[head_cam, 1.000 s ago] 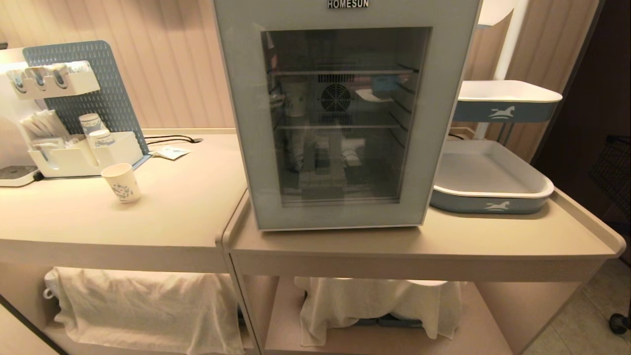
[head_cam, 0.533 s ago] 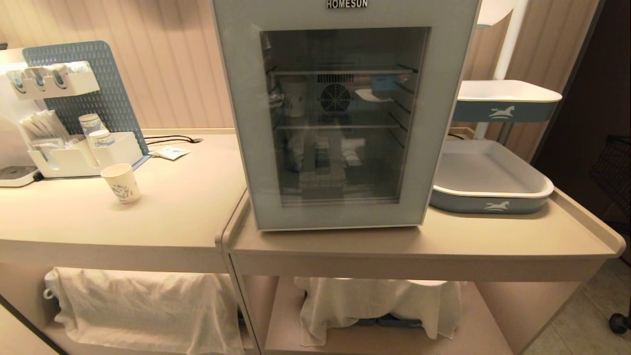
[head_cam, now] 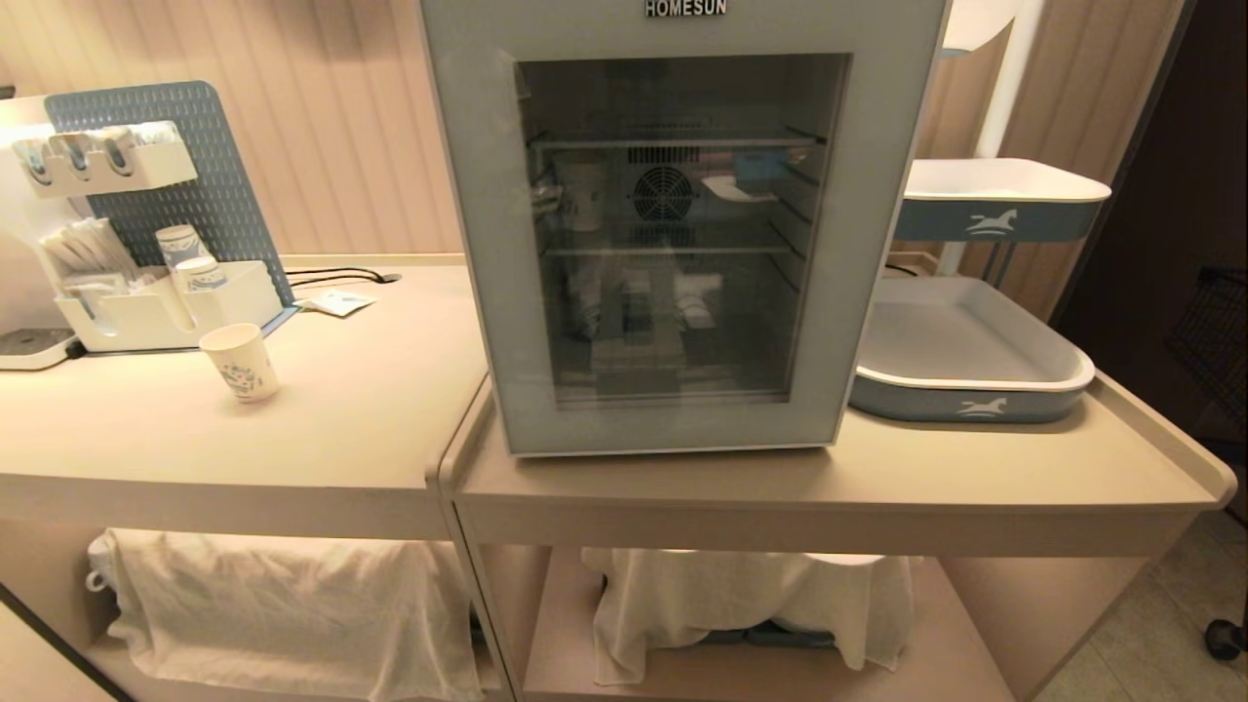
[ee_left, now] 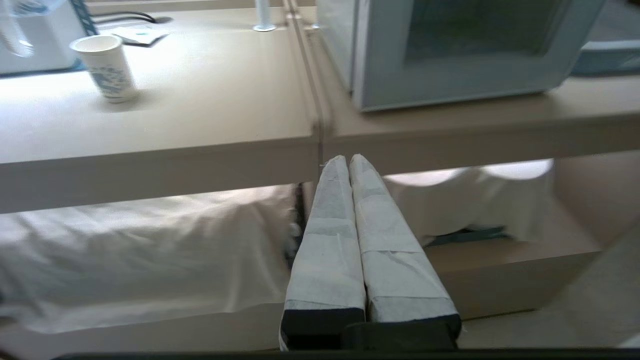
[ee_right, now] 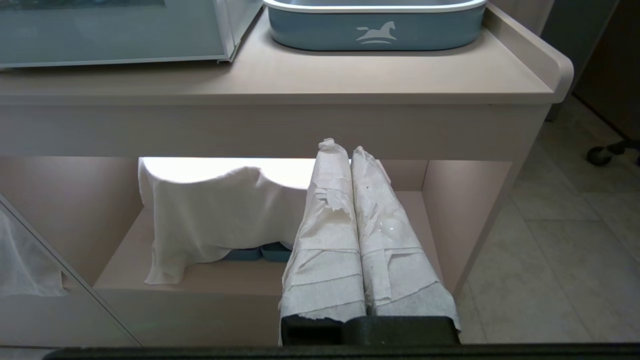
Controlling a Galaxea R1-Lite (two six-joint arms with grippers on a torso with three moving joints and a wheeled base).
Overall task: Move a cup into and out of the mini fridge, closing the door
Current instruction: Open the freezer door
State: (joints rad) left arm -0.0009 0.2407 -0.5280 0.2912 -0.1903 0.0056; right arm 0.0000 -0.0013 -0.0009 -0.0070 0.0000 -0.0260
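Note:
The cup, white paper with a blue print, stands upright on the left counter; the left wrist view shows this cup too. The white HOMESUN mini fridge sits on the right counter with its glass door closed. Neither arm appears in the head view. My left gripper is shut and empty, held below and in front of the counter edge near the seam between the two counters. My right gripper is shut and empty, low in front of the right counter's shelf.
A white organiser with stacked cups and a blue pegboard stands at the back left. A blue-and-white tray lies right of the fridge, another on a stand behind. White cloths hang over the lower shelves.
The head view has not changed; the cup and the fridge stay where they were.

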